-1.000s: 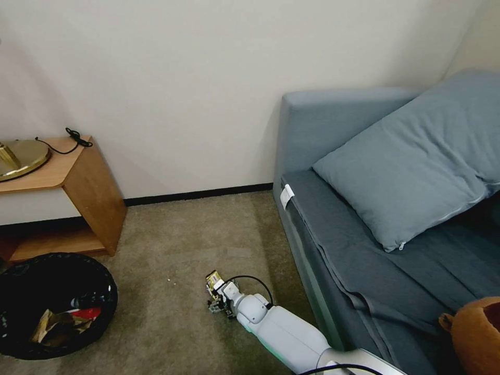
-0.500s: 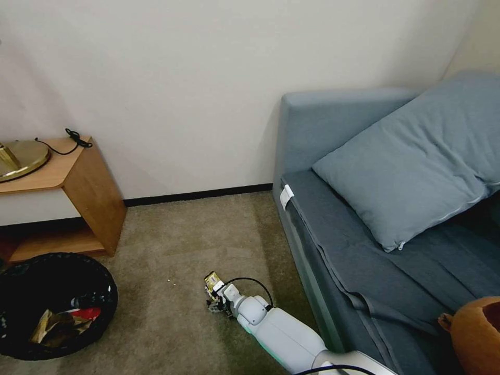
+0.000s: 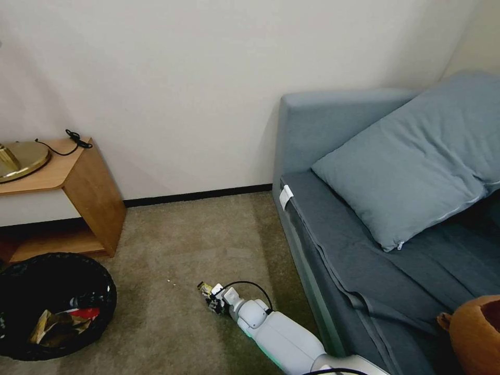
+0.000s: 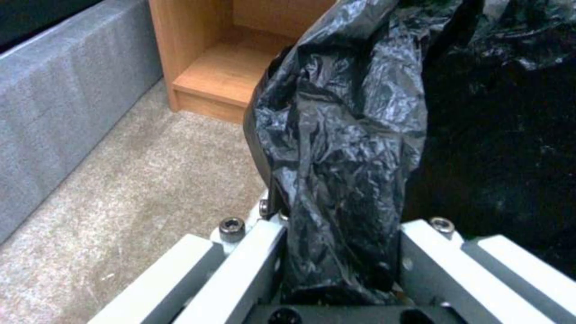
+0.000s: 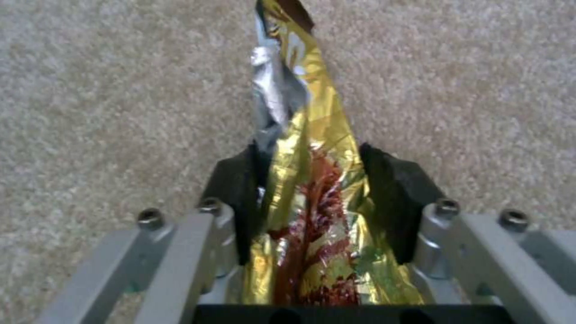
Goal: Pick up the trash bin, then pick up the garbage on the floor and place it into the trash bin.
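While the trash bin (image 3: 52, 304) hangs above the carpet (image 3: 182, 250) at far left beside the wooden side table (image 3: 78, 177), the left end effector (image 4: 339, 252) is clamped on its black bag liner (image 4: 342, 135) at the rim. Paper scrap (image 3: 49, 325) and red packet (image 3: 86, 313) lie inside. Centre floor: right end effector (image 3: 208, 294), low over carpet, grips the yellow-brown candy wrapper (image 5: 306, 180) between its black pads (image 5: 390, 198). Grey sofa (image 3: 364, 250) at right.

Left gripper (image 4: 339, 270) clamps the trash bin's (image 4: 360, 135) black liner.
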